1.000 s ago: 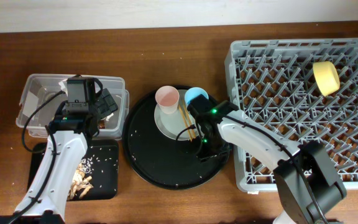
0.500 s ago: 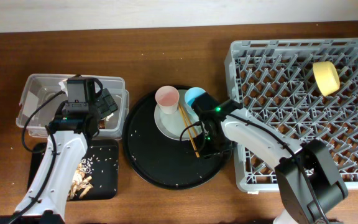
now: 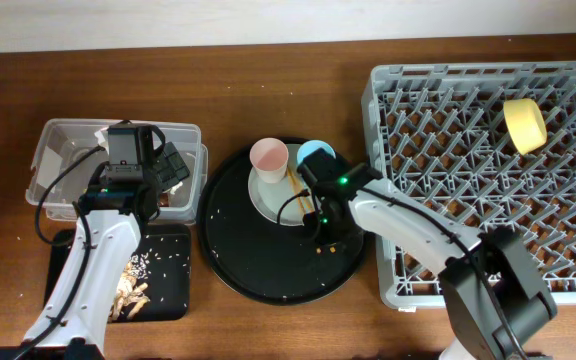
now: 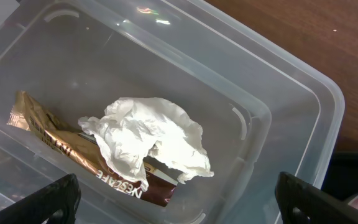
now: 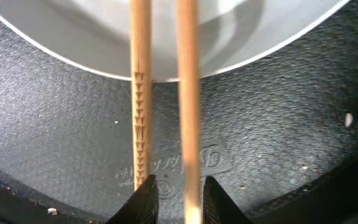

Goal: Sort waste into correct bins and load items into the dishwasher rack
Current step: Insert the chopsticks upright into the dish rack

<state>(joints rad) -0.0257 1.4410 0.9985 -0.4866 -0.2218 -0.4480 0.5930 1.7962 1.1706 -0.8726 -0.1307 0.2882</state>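
Right wrist view — pair of wooden chopsticks (image 5: 163, 93) runs lengthwise straight ahead off pale round plate (image 5: 241, 37); right end effector (image 5: 176, 200) narrow, one stick between its tips — right arm nearer.

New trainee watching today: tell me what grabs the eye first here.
The big grey dishwasher rack fills the right side, with only a yellow bowl in its far corner. At centre, the right end effector is over wooden chopsticks lying across the pale plate on the round black tray.

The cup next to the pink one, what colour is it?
Light blue cup, clearest overhead.
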